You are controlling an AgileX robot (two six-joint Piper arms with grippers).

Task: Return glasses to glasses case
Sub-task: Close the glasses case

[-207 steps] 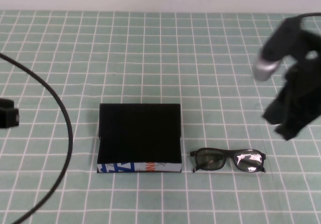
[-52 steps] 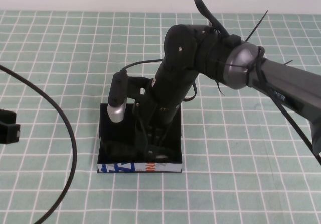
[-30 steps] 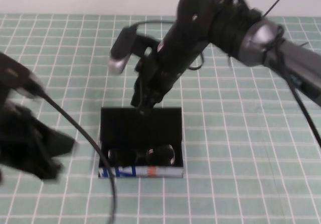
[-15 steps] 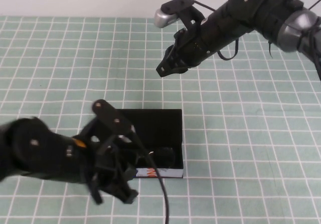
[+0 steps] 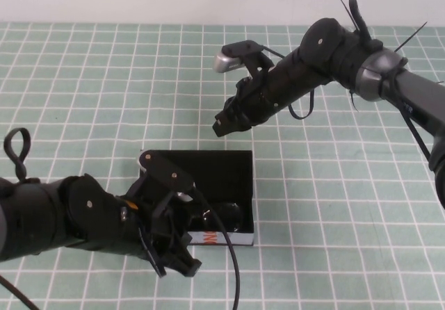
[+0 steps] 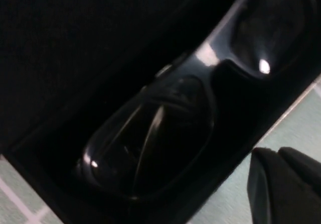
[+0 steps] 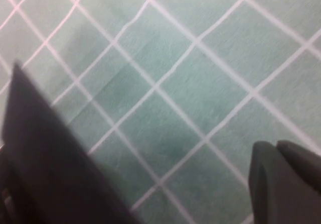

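Note:
The black glasses case [image 5: 208, 169] lies open at the table's middle, its white printed side [image 5: 210, 238] facing the front. The black-framed glasses [image 5: 224, 216] lie inside it along the front wall. In the left wrist view the glasses [image 6: 165, 128] fill the case [image 6: 75, 33]. My left gripper [image 5: 175, 260] is shut and empty at the case's front left corner; one finger [image 6: 282, 184] shows. My right gripper [image 5: 224, 124] is shut and empty, raised just behind the case. Its fingers [image 7: 40, 148] are together over bare cloth.
A green cloth with a white grid [image 5: 334, 240] covers the table. My left arm [image 5: 62, 219] lies across the front left. My right arm [image 5: 334, 53] reaches in from the back right. A black cable [image 5: 233, 275] trails off the front edge.
The glasses went from the table right of the case into it. My right gripper let go and lifted back. My left arm swung in to the case's front left.

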